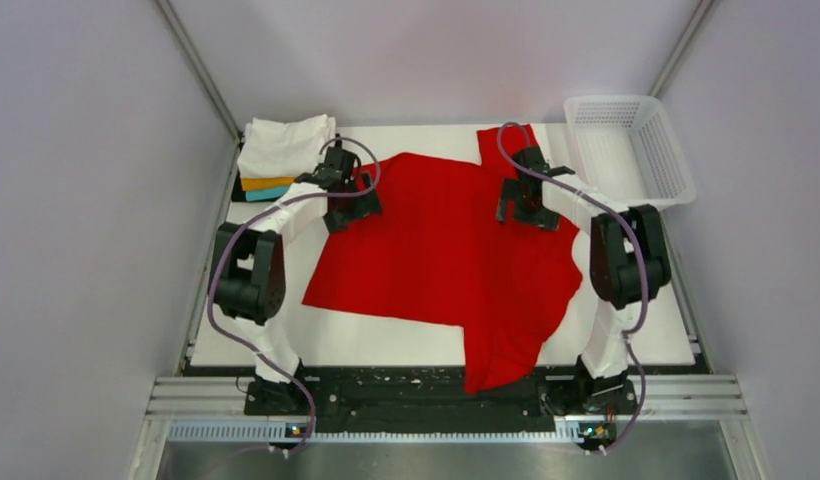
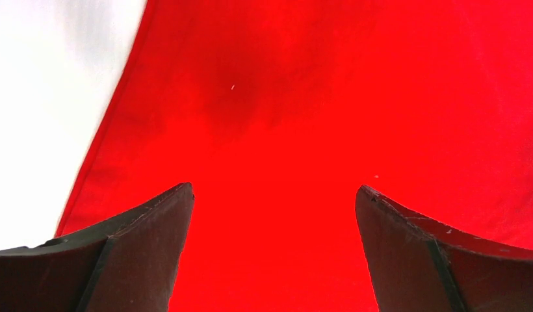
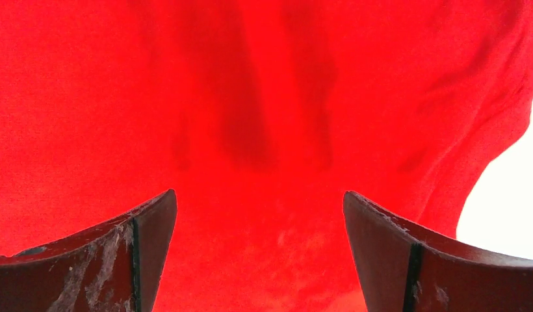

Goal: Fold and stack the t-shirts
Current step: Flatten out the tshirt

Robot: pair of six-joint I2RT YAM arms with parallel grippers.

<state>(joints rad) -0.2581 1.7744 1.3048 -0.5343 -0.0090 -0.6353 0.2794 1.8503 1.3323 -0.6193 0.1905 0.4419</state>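
Observation:
A bright red t-shirt (image 1: 446, 250) lies spread flat across the white table, one sleeve reaching the far edge and one hanging over the near edge. My left gripper (image 1: 348, 210) is open above the shirt's far left part, and red cloth (image 2: 316, 130) fills its wrist view close to the shirt's left edge. My right gripper (image 1: 526, 212) is open above the shirt's far right part, over red cloth (image 3: 251, 117) with soft wrinkles. A stack of folded t-shirts (image 1: 281, 155) sits at the far left corner, white on top, with orange, teal and black below.
A white plastic mesh basket (image 1: 636, 150) stands at the far right corner. Bare white table (image 1: 386, 340) shows along the near side, and in the left wrist view (image 2: 49, 97) left of the shirt. A metal rail runs along the near edge.

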